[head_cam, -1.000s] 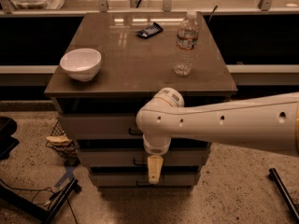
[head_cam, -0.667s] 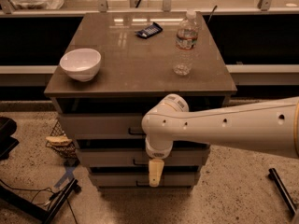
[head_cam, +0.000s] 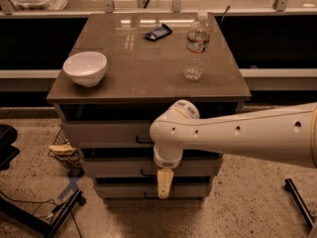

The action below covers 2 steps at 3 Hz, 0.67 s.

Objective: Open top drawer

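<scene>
Top drawer (head_cam: 101,133) directly under the tabletop (head_cam: 148,78), highest of three pale grey fronts, with a dark gap between its upper edge and the tabletop. Closed as far as can be seen, front roughly in line with the two fronts below. Small black handle (head_cam: 143,140) at the middle of the front, only its left end visible, the rest hidden behind the arm (head_cam: 237,133).

Just below, second drawer (head_cam: 111,166), then third drawer (head_cam: 124,190), each with a similar black handle, partly covered.

Gripper (head_cam: 164,190) hanging under the rounded wrist and pointing straight down, in front of the two lower drawers, cream tip before the third drawer front. Lower than the handle of the top drawer and a little to its right, apart from it. Visible only as one narrow cream piece, so cannot tell whether the jaws are spread or pressed together.

White arm coming in from the right edge and crossing the right half of the drawer fronts.

On the tabletop, white bowl (head_cam: 85,67) upright near the front left corner. Clear water bottle (head_cam: 196,46) standing upright toward the right side. Dark flat packet (head_cam: 157,32) near the back edge, between them and well apart from both.

Around the cabinet, speckled floor (head_cam: 247,207). Wire basket (head_cam: 64,151) on the floor just beside the left side of the drawers.
</scene>
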{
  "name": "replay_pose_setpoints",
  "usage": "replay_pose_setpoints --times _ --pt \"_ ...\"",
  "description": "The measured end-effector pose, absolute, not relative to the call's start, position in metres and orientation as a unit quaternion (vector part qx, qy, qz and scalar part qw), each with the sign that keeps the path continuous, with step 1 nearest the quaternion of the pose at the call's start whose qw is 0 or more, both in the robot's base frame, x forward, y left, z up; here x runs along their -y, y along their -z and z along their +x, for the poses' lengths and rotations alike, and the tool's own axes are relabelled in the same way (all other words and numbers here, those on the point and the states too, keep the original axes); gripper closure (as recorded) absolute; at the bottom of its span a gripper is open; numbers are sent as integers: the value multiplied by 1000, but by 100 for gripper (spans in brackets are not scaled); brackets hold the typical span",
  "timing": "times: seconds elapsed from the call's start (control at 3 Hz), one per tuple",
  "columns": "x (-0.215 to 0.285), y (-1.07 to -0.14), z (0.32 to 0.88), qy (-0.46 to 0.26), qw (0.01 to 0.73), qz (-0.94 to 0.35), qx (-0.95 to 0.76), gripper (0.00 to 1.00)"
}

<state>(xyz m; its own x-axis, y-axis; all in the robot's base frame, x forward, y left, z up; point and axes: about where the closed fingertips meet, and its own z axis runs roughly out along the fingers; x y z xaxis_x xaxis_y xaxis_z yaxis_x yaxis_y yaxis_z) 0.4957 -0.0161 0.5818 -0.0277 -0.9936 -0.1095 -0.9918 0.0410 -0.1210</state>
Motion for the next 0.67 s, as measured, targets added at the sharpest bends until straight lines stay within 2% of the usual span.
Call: replay_pose_setpoints --times 0.67 --pt "-26 -636 497 75 75 -735 -670 0"
